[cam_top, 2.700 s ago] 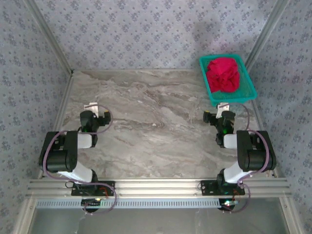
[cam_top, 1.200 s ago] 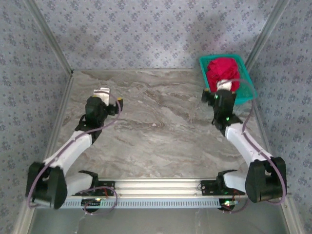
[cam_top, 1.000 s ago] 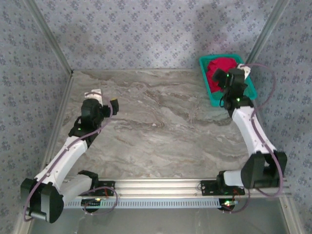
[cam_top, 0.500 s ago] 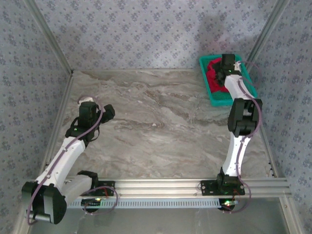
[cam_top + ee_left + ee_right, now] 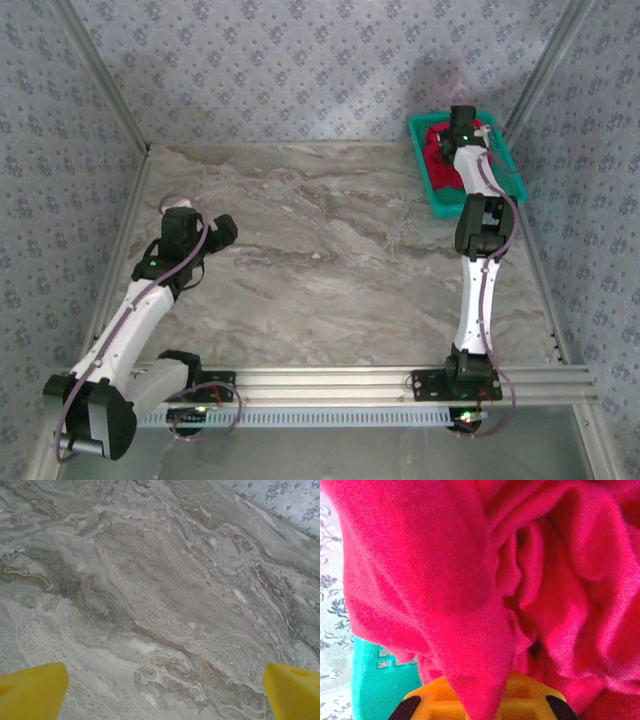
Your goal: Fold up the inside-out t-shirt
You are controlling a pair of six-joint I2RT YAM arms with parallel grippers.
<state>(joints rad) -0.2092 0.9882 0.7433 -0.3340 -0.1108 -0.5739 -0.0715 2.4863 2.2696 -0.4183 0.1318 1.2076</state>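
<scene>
Since the first earlier frame, when both arms sat folded close to their bases, the right arm has stretched far out over the table (image 5: 330, 270) to the basket (image 5: 443, 203) in the far right corner. The left arm has unfolded toward the left side of the table. Over the last half second we see almost no further shift in either arm.

We find the right gripper (image 5: 461, 128) down in the basket, closed on a fold of the t-shirt (image 5: 438, 152). From the right wrist, the gripper (image 5: 480, 700) sits at the bottom edge. A tongue of red cloth from the t-shirt (image 5: 445, 580) runs down into it between the yellow fingers (image 5: 527, 691). The rest of the t-shirt lies crumpled in deep folds inside the basket. We see a piece of the teal basket wall (image 5: 375, 675) at the lower left, with the patterned wall (image 5: 330, 580) beyond it.

We see the left gripper (image 5: 220, 232) over the left part of the table, well apart from the basket. From the left wrist, the left gripper (image 5: 160, 695) has its yellow fingers (image 5: 30, 690) spread wide to the two lower corners. Nothing is between them, and the bare marbled table (image 5: 160, 580) lies below.
</scene>
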